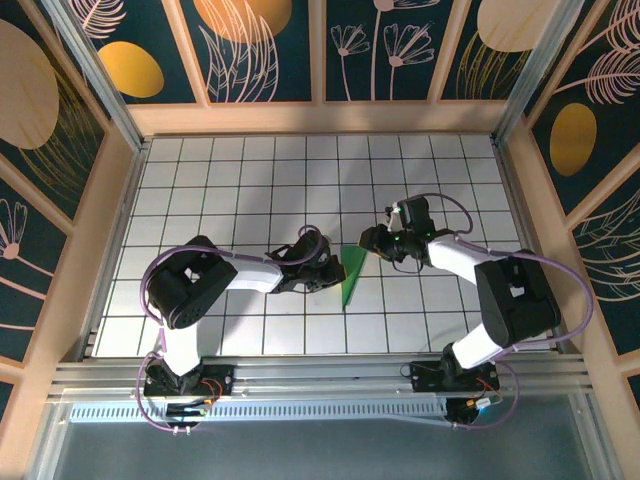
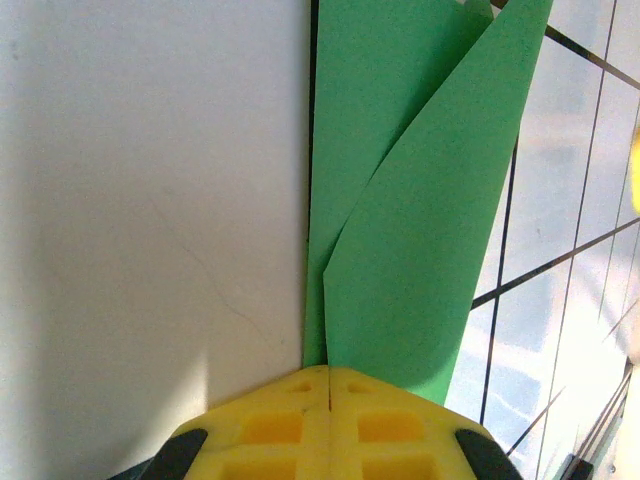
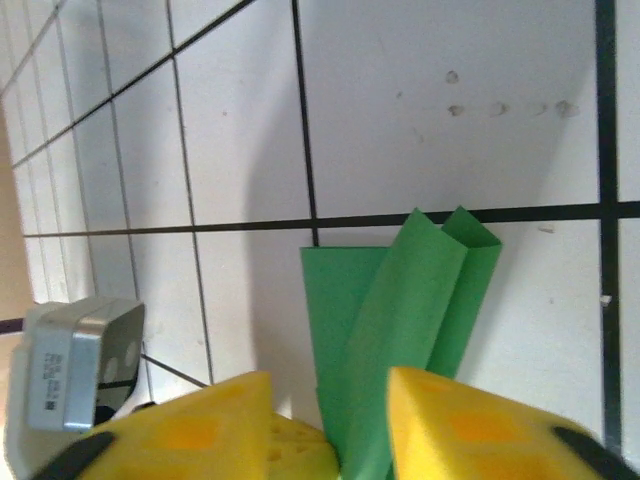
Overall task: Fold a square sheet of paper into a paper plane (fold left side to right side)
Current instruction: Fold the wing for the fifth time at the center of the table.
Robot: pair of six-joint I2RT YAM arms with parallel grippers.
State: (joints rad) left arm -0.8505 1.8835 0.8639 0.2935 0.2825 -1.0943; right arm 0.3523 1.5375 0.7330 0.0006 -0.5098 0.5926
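The square sheet of paper (image 1: 352, 277) is bright green and lies folded into a narrow pointed wedge on the white grid tiles, between the two arms. My left gripper (image 1: 330, 270) is at its left edge. In the left wrist view its yellow fingers are shut (image 2: 328, 372), their tip at the near end of the layered paper (image 2: 420, 250). My right gripper (image 1: 372, 245) is at the paper's upper right end. Its yellow fingers stand apart (image 3: 328, 385), and a raised flap of the paper (image 3: 400, 290) comes up between them.
The grey camera box of the left arm (image 3: 75, 365) sits close to my right gripper's left finger. Wooden frame walls (image 1: 120, 170) border the tiled floor (image 1: 250, 180) on the left, right and far sides. The arm bases (image 1: 180, 380) stand at the near edge.
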